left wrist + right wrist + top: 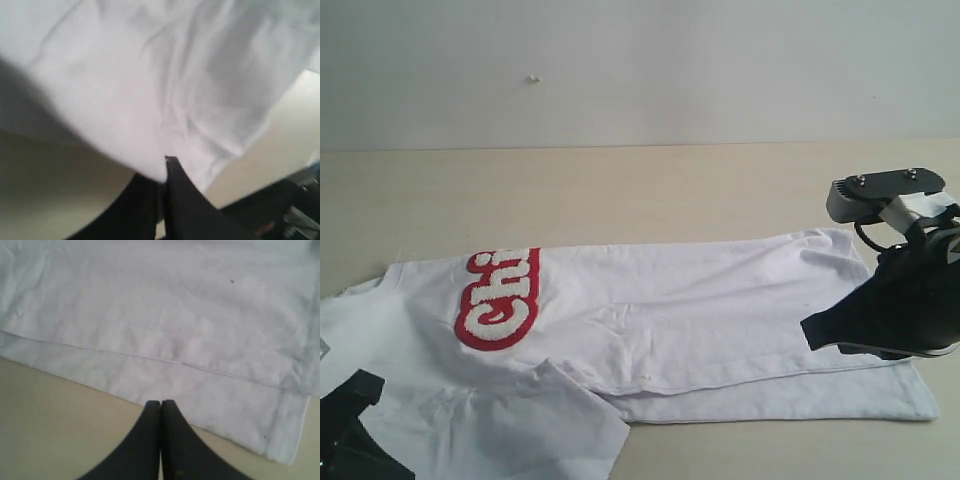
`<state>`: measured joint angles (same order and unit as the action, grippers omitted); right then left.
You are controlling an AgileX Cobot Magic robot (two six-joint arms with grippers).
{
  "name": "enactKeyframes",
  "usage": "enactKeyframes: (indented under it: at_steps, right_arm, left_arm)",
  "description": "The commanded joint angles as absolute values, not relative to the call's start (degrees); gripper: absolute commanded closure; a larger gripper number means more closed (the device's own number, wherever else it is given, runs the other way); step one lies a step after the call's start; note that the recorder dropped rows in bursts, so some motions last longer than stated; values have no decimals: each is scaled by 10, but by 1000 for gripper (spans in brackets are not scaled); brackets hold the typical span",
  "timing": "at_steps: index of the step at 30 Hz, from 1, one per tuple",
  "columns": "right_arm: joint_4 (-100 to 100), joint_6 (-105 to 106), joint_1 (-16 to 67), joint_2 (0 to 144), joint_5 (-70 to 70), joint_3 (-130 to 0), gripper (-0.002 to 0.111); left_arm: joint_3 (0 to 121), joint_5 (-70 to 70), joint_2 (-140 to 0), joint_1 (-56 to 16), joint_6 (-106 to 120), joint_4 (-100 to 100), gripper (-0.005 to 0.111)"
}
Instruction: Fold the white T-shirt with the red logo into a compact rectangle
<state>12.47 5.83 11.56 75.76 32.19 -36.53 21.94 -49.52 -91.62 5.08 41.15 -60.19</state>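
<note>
Now looking at the white T-shirt (720, 300) laid lengthwise on the pale bench (620, 190), hem toward the right of the exterior view. Folded over along its length, with the red logo (500, 298) cut by the fold to "Chi". Noting 1 sleeve flap (575, 420) lying nearest the camera. Finding the left tool (165, 165) clenched on a raised edge of the cloth, with bench showing beneath that edge. Finding the right tool (161, 405) pressed closed, fingers flat together, tips in the air well above the shirt. Seeing no cloth nipped there. Seeing 2 stepped layers of cloth below those tips.
</note>
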Motion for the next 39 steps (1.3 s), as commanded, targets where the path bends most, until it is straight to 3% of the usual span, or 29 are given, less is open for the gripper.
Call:
enactKeyframes:
  at_steps: [1, 19, 27, 30, 35, 37, 39]
  right_arm:
    - [127, 63, 113, 753, 316, -364, 108]
    - [119, 64, 113, 753, 321, -364, 108]
    - [119, 64, 113, 753, 322, -364, 108]
    - [119, 64, 113, 753, 321, -364, 108]
    - [119, 64, 113, 753, 320, -364, 108]
    - [119, 64, 113, 753, 320, -364, 108]
    - [119, 64, 113, 753, 320, -364, 108]
  left_arm:
    - [265, -657, -917, 51, 422, -607, 107]
    - [335, -643, -1092, 54, 555, -999, 107]
    - [346, -647, -1093, 104, 553, -999, 105]
    - [346, -648, -1093, 122, 555, -999, 87]
    - [346, -659, -1093, 127, 609, -999, 37]
    - [346, -673, -1093, 127, 624, -999, 31]
    - [346, -691, -1093, 127, 626, -999, 34]
